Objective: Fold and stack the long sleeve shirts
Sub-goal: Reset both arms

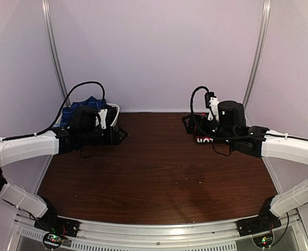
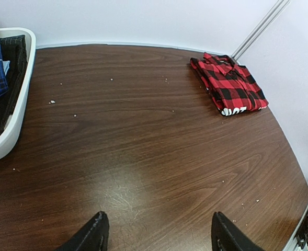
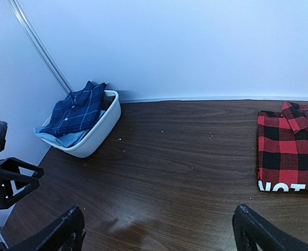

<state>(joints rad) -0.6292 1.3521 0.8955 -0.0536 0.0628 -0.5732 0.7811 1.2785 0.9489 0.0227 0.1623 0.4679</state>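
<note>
Pale, plain walls (image 1: 154, 52) close in a dark brown wooden tabletop (image 2: 143, 130) dotted with small light specks. There are two long sleeve shirts and one white tub (image 3: 100, 129).

The red-and-black checked shirt (image 2: 229, 83) lies folded flat at the far right corner of the tabletop, collar toward the back edge, with white block letters along its near fold. The navy shirt (image 3: 75, 110), crossed by thin white lines, sits in the tub at the far left corner, draped up over the back rim. Under it are a light blue cloth (image 3: 65, 138) and a dark garment (image 2: 10, 78).

The top view hides nearly all of the red shirt behind the right arm, with only a red sliver showing. The left wrist view shows it whole, and the right wrist view cuts off its right side but lets the letters read "NOT". The left wrist view catches just the tub's right end.

The left pincer (image 2: 161, 238) is spread over bare wood with nothing between its fingers. The right pincer (image 3: 161, 232) is spread wide, also holding nothing. Both are well apart from the shirts.
</note>
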